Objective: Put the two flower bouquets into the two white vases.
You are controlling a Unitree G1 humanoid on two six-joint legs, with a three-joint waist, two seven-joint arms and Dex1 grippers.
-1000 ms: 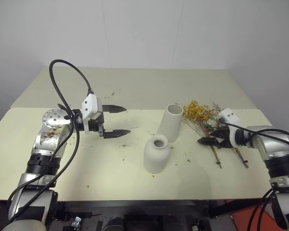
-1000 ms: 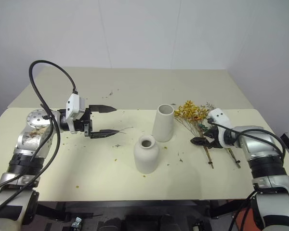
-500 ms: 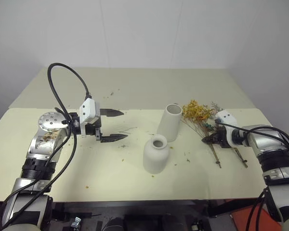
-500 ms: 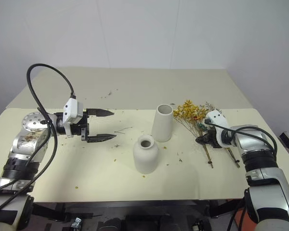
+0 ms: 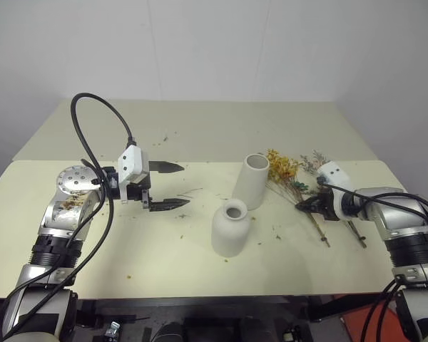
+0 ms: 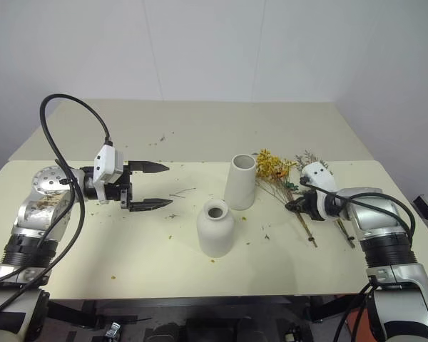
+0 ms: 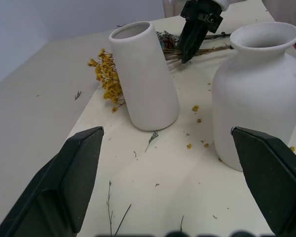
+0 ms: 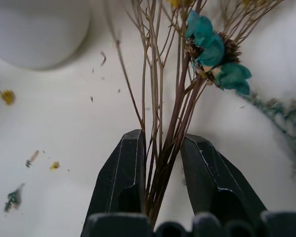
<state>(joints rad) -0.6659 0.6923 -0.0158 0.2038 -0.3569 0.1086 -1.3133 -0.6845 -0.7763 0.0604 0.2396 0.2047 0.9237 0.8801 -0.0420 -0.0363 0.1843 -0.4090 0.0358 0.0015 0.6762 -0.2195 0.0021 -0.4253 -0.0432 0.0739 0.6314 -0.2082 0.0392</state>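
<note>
White wall (image 5: 200, 50) behind; pale table (image 5: 200, 135), strewn with crumbs. Tall vase (image 5: 252, 182), round vase (image 5: 230, 228) at centre. Left gripper (image 5: 170, 185) spread wide. Right gripper (image 5: 303, 206) pinching yellow bouquet (image 5: 282, 165) stems; grey-green bouquet (image 5: 315, 162) beside.

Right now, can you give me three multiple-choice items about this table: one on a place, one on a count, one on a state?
1. Where do the bouquet stems lie?
A. left of both vases
B. right of both vases
C. inside a vase

2. How many white vases stand on the table?
A. one
B. two
C. three

3. The right end effector is
A. wide open over bare table
B. closing on stems
C. inside a vase

Answers:
1 B: the stems lie right of the tall vase and round vase.
2 B: both vases stand on the table.
3 B: the right end effector is closing on the stems.
</note>
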